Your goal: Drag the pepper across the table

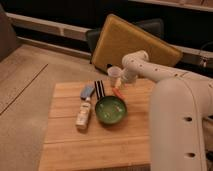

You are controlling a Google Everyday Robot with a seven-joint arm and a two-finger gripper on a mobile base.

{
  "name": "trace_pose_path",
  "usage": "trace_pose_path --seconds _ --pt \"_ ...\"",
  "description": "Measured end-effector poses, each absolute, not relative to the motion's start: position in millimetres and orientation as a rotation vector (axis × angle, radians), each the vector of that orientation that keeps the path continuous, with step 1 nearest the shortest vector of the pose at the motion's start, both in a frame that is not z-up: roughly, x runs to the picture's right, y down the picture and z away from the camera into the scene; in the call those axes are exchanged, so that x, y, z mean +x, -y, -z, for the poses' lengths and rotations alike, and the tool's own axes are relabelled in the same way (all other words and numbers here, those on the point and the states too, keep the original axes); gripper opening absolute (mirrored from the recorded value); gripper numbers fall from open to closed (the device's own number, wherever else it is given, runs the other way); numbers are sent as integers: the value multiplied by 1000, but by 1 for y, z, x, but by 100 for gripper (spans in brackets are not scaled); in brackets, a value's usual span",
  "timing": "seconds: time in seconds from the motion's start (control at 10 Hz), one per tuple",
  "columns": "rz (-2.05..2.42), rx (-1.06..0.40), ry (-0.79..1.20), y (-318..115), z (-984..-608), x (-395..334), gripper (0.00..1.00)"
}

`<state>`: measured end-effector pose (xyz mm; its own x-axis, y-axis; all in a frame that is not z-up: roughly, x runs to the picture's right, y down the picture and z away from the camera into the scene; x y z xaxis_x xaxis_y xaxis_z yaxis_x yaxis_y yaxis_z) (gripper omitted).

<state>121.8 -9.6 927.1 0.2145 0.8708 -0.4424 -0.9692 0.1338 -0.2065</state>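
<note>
One arm (150, 70) reaches from three o'clock, gripper (115, 76) spread above the table's (65, 145) far edge. The pepper (118, 93) lies at the green bowl's (111, 111) twelve o'clock; my elbow (175, 120) hides the table's right side.

Square light-brown plank desk (92, 150), boards running left to right. Everything on it sits in the far half.

- Round green bowl (101, 115) near the middle.
- Cream-white bottle (83, 114) lying on its side just left of the bowl, apart from it.
- Small blue object (87, 91) behind the bottle.
- Flat black-and-white striped piece (100, 88) just right of the blue object, behind the bowl's rim.
- Slim orange-red pepper (118, 93) just behind the bowl's right side, lying at an angle.
- Small white cup-like item (114, 74) at the far edge.

Hand (120, 85) is directly over the pepper's far end, jaws spread; not touching it.
</note>
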Motion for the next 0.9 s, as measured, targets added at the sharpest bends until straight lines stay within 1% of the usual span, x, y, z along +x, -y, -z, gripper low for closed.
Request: trace_pose_path --seconds 0.3,0.7,0.9 --pt "-1334 -572 -239 1 -944 114 65" --pt "-1318 -672 -327 -27 -967 125 65" --pt "-1296 -723 -361 -36 -982 119 65"
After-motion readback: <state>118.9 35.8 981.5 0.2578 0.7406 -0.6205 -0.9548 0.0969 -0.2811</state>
